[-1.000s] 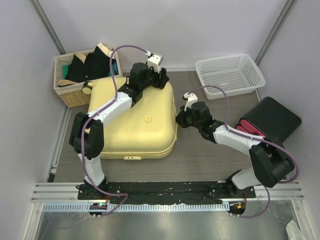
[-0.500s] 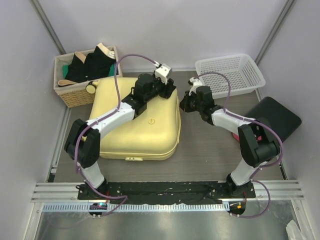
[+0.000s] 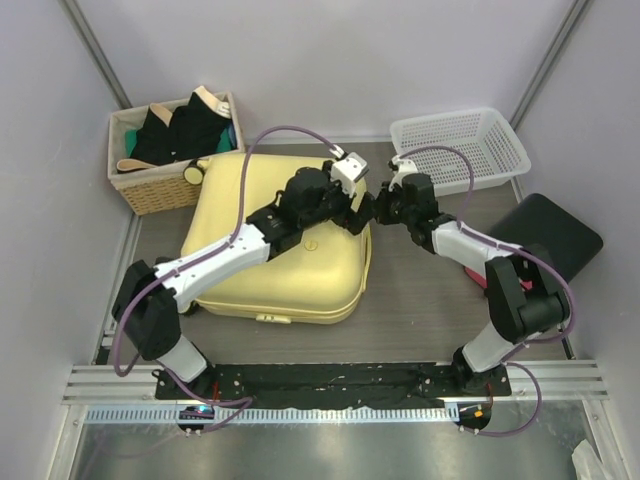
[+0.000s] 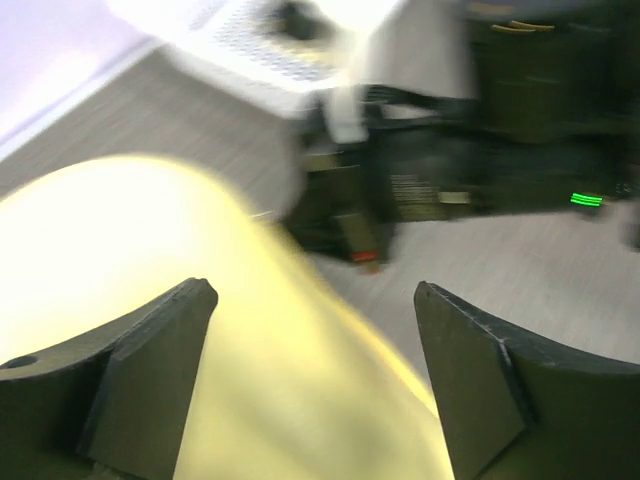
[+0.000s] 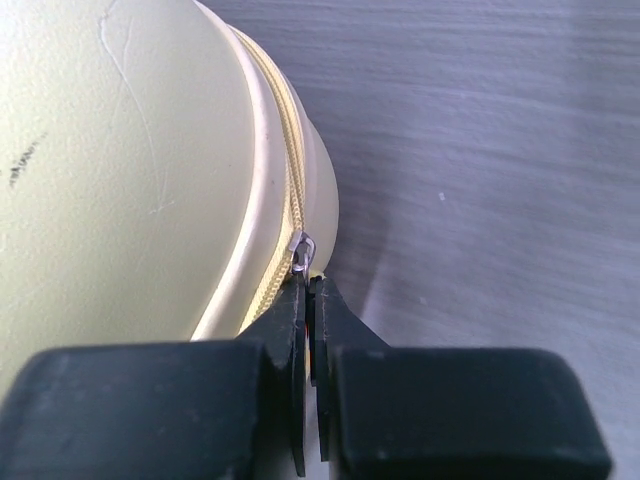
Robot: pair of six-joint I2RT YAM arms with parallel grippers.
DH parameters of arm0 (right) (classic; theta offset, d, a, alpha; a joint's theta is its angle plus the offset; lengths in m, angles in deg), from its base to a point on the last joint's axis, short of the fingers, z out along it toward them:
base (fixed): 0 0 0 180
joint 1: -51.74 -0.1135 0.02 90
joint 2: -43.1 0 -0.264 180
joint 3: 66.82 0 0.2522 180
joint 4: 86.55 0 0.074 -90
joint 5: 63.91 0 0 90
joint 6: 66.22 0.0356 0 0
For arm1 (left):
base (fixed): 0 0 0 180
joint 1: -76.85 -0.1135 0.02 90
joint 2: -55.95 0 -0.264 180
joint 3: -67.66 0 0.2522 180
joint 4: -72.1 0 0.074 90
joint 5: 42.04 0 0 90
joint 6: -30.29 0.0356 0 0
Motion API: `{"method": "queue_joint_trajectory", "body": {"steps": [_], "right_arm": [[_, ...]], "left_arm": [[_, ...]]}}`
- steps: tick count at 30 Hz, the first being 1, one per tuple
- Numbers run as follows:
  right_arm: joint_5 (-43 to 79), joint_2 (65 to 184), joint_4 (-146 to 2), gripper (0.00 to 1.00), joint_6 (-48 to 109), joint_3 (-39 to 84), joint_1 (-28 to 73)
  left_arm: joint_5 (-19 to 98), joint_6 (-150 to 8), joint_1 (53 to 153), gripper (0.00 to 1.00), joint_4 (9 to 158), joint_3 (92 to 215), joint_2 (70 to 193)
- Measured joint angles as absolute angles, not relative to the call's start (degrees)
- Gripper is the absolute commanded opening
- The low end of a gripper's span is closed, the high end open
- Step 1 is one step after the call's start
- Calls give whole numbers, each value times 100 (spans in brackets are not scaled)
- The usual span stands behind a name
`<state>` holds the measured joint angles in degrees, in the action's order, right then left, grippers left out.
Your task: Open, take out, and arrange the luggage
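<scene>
One piece of luggage (image 3: 290, 285), pale yellow, flat on the table (image 3: 420, 310), left of centre, broad shell facing up. Closed, by the look of the seam, side handle (image 3: 265, 318) on the near edge. Zipper (image 5: 280, 200) curving round the far right corner, and right at the bend, a small silver zipper pull (image 5: 303, 250).

Right hand (image 5: 308, 290) in on that corner from the bare-table side. Pinched tight, tips pressed together, clamped on the zipper pull, low against the edge of the shell.

Left hand (image 4: 315, 295) stretched across the lid toward the same corner. Spread wide, nothing between the fingers, hovering over the rounded yellow edge. Badly blurred in its own wrist view, though the gap is plain enough. From above, the two hands nearly nose to nose at that corner, left over the shell, right just off it.

Further out: wicker basket (image 3: 150, 185) at the far left, stuffed with dark clothes, just beside the far left corner of the luggage. White plastic basket (image 3: 460, 145) at the far right, well apart from the shell. Black box (image 3: 550, 235) at the right edge of the table, partly hidden behind the right arm.
</scene>
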<state>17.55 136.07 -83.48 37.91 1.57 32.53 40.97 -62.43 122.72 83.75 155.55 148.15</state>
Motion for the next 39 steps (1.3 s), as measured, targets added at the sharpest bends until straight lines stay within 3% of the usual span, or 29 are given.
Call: {"method": "queue_joint_trajectory", "body": {"steps": [3,14,21,29,39], "right_arm": [[1880,13174,-8246,1,3904,-206,3264],[2260,12112,-7959,1,4341,-1102,3420],[2424,11673,-8136,1,4320,-1570,3424],[2370,11806,-8348,1,3268,-1537,3437],[842,12858,-8641,1,1703,-724,4272]], "left_arm": [[5020,-6374,12213,100,9105,15638,14441],[6716,-7347,10523,100,10506,15671,13917],[7114,-7646,10281,100,10218,15334,13761],[7540,-7765,10252,100,9256,14842,13799],[7424,-7843,10110,100,8640,14746,14019]]}}
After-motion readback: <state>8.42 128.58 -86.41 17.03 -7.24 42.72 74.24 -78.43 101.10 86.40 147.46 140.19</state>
